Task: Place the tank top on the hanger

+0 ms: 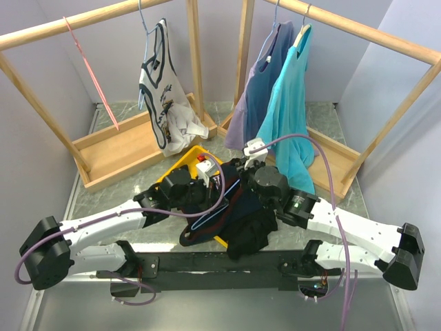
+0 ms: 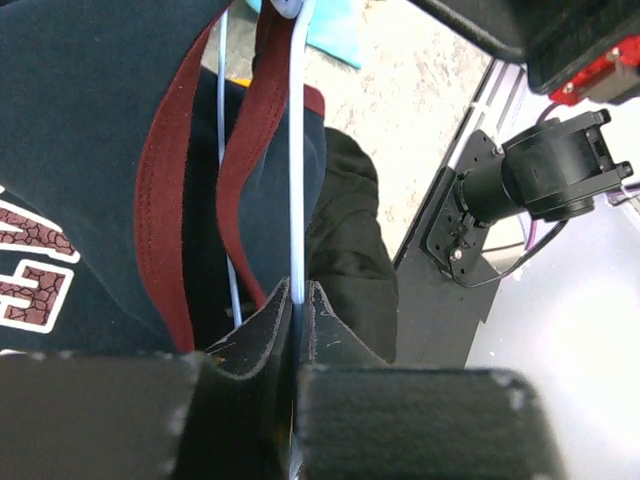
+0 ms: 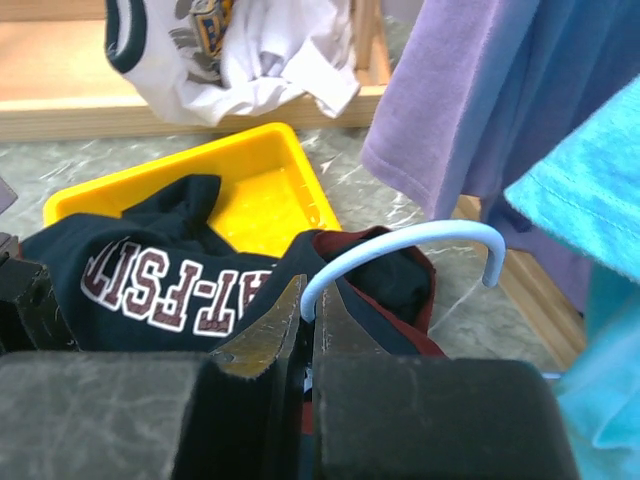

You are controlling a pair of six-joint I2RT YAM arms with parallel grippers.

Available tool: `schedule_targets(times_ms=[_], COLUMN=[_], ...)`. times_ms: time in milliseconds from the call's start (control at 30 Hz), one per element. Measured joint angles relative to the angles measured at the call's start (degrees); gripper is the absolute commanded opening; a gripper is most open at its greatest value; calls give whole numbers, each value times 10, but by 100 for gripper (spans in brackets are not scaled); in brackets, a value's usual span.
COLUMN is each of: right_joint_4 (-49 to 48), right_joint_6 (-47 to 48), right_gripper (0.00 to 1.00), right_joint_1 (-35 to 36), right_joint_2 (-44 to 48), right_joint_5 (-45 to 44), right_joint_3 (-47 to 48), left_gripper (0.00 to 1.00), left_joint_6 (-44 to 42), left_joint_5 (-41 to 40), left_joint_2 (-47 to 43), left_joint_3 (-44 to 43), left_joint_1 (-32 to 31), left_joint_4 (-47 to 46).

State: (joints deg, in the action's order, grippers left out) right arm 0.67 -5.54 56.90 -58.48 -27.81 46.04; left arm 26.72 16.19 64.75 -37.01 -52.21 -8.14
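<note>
Right wrist: right tool (image 3: 308, 296) pinches hanger (image 3: 400, 233); tank top (image 3: 150, 235) behind.

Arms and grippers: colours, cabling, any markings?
The left arm and right arm have white link shells with black joint housings. A lilac cable loops loosely along each. The left gripper and right gripper have blocky black bodies and tapered dark pads, scuffed pale at the edges. No readable markings.
</note>
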Motion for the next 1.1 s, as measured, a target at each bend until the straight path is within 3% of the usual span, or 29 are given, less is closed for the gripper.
schedule_targets(times_ms=[67, 100, 167, 200, 233, 567, 767, 900, 1100], right_joint_4=[-11, -16, -24, -30, -35, -50, -49, -49, -45], right_joint_6=[5, 8, 15, 20, 24, 50, 53, 54, 56], right_gripper=[0, 0, 0, 0, 0, 0, 0, 0, 0], right_joint_1=[15, 23, 39, 47, 55, 85, 85, 86, 88], right_joint_2=[-1, -1, -5, -9, -13, -43, -40, -37, -31], right_joint_5=[-32, -47, -76, -94, -108, -186, -197, -198, -198], right_joint_3=[-6, -7, -7, -7, -7, -8, -8, -11, -16], left_gripper=[26, 36, 42, 50, 52, 56, 50, 45, 45], left_joint_6=[2, 5, 10, 14, 15, 64, 130, 173, 228], left_joint_5=[-1, -2, -7, -10, -12, -72, -142, -174, -183], left_joint_2=[0, 0, 0, -1, -2, -127, -228, -241, -242], left_joint_3=[-3, -5, -11, -14, -17, -23, -29, -36, -33], left_joint_1=[0, 0, 0, 0, 0, 0, 0, 0, -1], left_joint_4=[6, 8, 10, 12, 14, 111, 213, 290, 400])
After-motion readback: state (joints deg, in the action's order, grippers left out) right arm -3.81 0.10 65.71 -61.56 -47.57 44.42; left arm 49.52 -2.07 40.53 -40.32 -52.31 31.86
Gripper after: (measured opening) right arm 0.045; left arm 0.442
